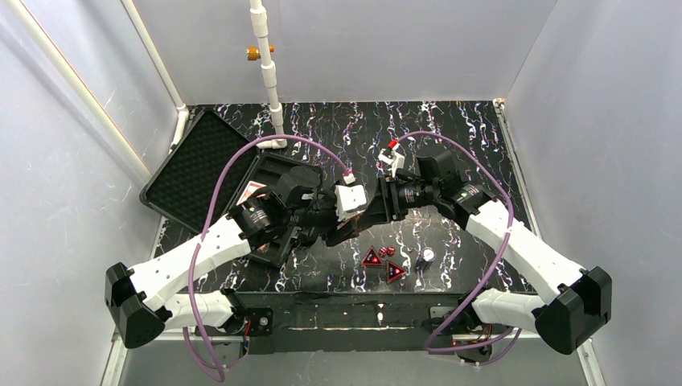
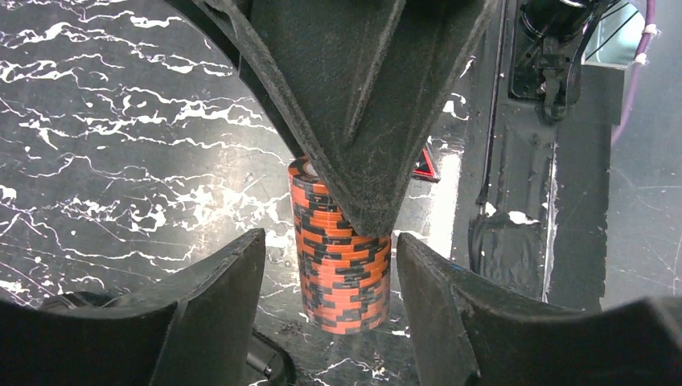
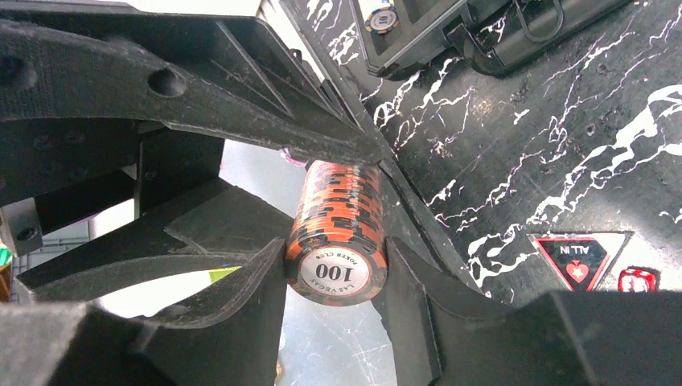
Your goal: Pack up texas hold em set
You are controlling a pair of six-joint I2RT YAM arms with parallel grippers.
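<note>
A stack of orange-and-black chips (image 3: 338, 233), its end chip marked 100, lies sideways between the fingers of my right gripper (image 3: 336, 253), which is shut on it. My left gripper (image 2: 330, 241) straddles the same chip stack (image 2: 346, 265) from the other side. It stands open, with a gap showing at each finger. In the top view both grippers meet over the table's middle, the left gripper (image 1: 334, 229) facing the right gripper (image 1: 374, 211), and the stack is hidden there. The black case (image 1: 197, 165) lies open at the left, foam lid up.
Two red triangles (image 1: 371, 258) (image 1: 395, 272) and tiny red dice (image 1: 387, 251) lie on the marbled table near the front edge, beside a small dark chip stack (image 1: 425, 257) with a pale top. The right wrist view shows a triangle (image 3: 579, 261), a die (image 3: 637, 280) and the case (image 3: 499, 32).
</note>
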